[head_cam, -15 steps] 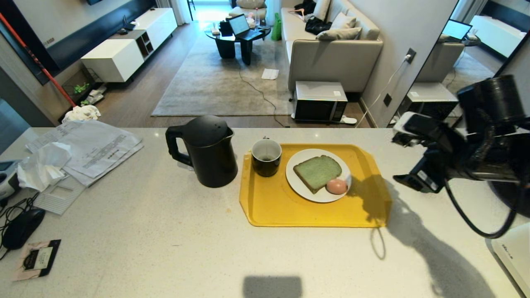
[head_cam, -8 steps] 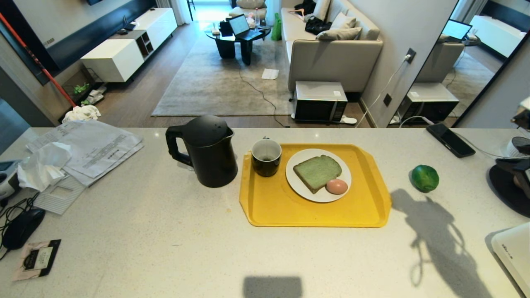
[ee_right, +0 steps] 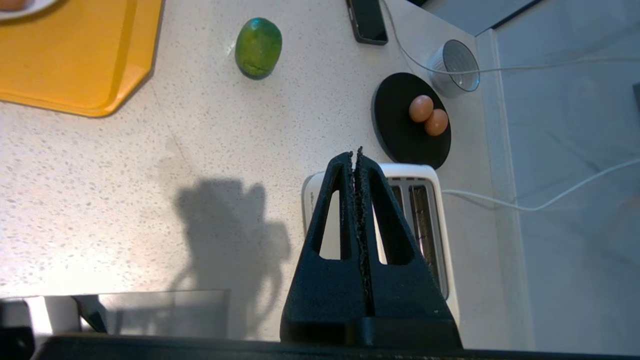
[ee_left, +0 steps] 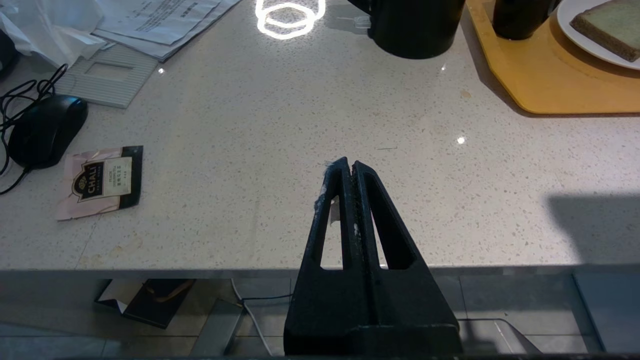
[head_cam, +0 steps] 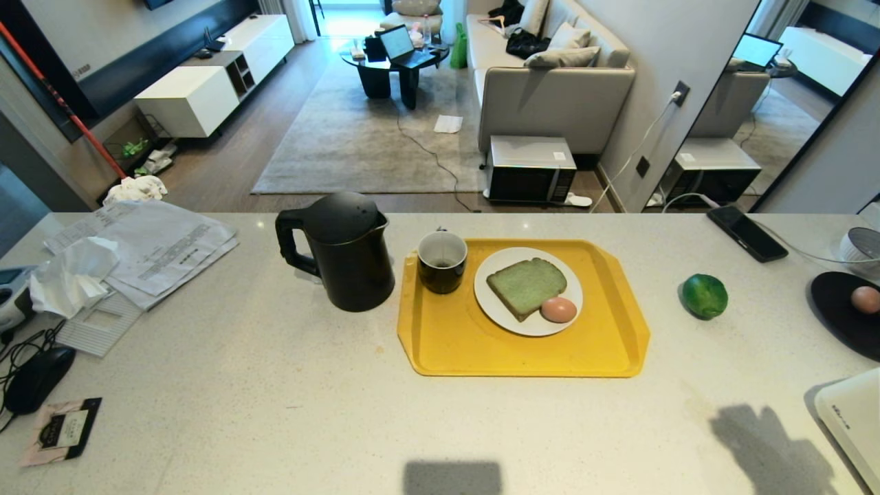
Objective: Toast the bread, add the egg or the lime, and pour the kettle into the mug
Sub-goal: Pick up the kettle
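Note:
The pale green bread (head_cam: 527,286) lies on a white plate (head_cam: 496,309) with the egg (head_cam: 558,309) beside it, on a yellow tray (head_cam: 522,350). The black mug (head_cam: 442,261) stands at the tray's far left corner, and the tall black kettle (head_cam: 344,251) is on the counter left of it. The lime (head_cam: 705,295) (ee_right: 258,47) rests on the counter right of the tray. Neither arm appears in the head view. My left gripper (ee_left: 350,165) hangs shut and empty at the counter's near edge. Above the white toaster (ee_right: 425,220), my right gripper (ee_right: 354,154) is shut and empty.
A black dish (ee_right: 395,125) with two more eggs sits by a grey cup (ee_right: 457,67) and a phone (head_cam: 747,233) at the far right. Papers (head_cam: 148,247), a mouse (head_cam: 38,377) and a tea sachet (head_cam: 62,430) lie at the left.
My right arm, which stood over the counter right of the tray, has pulled back out of the head view. The lime and the black dish now show.

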Available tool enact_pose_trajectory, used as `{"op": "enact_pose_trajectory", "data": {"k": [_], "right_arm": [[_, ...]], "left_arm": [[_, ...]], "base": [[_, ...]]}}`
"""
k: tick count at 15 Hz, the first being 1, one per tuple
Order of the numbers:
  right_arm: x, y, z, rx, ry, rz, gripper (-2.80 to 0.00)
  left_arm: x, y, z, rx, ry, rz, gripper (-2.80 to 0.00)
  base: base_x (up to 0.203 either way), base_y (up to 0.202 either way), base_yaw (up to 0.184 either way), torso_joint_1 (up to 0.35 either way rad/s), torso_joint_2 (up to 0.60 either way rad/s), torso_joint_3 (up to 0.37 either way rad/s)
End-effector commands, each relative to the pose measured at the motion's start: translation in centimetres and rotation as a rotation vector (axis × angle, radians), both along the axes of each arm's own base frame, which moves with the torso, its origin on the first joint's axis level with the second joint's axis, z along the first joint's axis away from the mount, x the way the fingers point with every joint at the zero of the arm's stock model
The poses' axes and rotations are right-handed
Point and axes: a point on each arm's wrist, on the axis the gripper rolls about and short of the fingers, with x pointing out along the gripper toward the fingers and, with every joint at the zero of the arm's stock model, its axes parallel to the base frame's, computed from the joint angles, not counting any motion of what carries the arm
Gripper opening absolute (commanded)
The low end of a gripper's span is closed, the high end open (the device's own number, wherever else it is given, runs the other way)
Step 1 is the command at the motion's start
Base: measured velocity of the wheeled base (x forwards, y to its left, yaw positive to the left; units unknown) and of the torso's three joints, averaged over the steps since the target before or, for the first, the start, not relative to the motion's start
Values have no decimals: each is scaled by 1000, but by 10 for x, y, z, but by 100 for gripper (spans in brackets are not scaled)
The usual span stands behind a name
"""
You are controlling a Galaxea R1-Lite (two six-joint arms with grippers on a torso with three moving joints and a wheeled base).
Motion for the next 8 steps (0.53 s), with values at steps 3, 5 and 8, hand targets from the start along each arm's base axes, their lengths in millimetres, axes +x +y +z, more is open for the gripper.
{"op": "enact_pose_trajectory", "data": {"k": [3,5,8], "right_arm": [[-52,4,-38,174,-167,-31,-280],[-56,4,-64,223,-186,-13,-280],[-61,5,-112,262,-208,47,-280]], "left_arm": [[0,0,0,0,1,0,-280],[0,0,0,0,1,1,-280],[0,0,0,0,1,1,-280]], "base": [[0,0,0,0,0,0],[0,0,0,0,0,0],[0,0,0,0,0,0]]}}
